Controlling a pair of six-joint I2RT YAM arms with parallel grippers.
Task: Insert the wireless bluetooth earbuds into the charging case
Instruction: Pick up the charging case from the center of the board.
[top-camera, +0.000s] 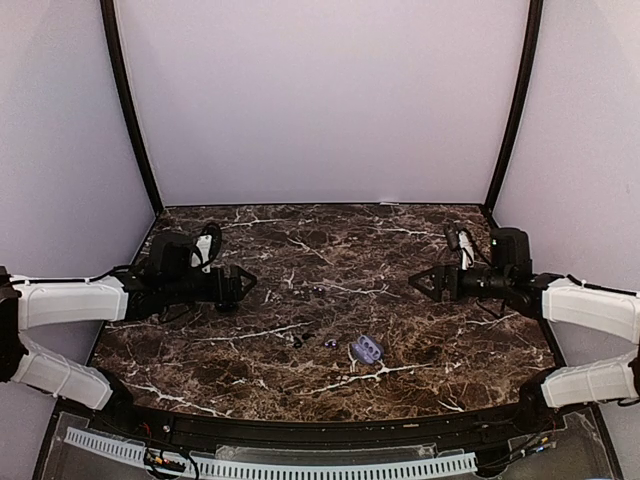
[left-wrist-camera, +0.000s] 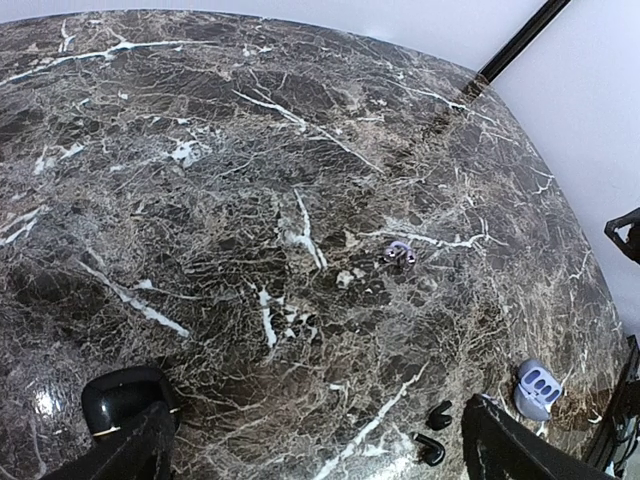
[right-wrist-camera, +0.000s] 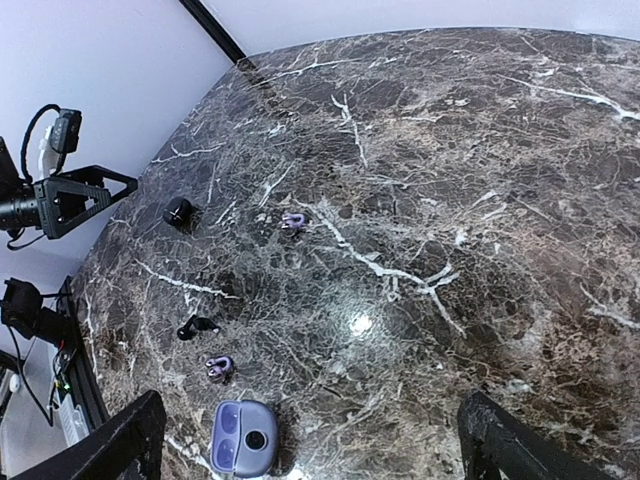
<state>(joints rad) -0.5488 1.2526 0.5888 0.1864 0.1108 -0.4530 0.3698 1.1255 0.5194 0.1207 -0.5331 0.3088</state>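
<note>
The lilac charging case (top-camera: 366, 348) (right-wrist-camera: 243, 440) (left-wrist-camera: 538, 388) lies near the table's front edge, three hollows showing on its upper side. One pale purple earbud (right-wrist-camera: 220, 366) (top-camera: 331, 342) rests just beside it. Another purple earbud (right-wrist-camera: 293, 221) (left-wrist-camera: 400, 252) lies farther back, mid-table. Two dark earbuds (left-wrist-camera: 438, 413) (left-wrist-camera: 430, 450) sit left of the case. My left gripper (top-camera: 240, 283) (left-wrist-camera: 320, 460) and right gripper (top-camera: 420, 283) (right-wrist-camera: 320, 465) both hover open and hold nothing, well apart from every earbud and from the case.
The dark marble table (top-camera: 420, 240) is walled by pale panels with black corner posts (top-camera: 135, 120). A dark rounded object (right-wrist-camera: 179, 211) lies on the table below the left gripper. A white perforated rail (top-camera: 300, 465) runs along the near edge.
</note>
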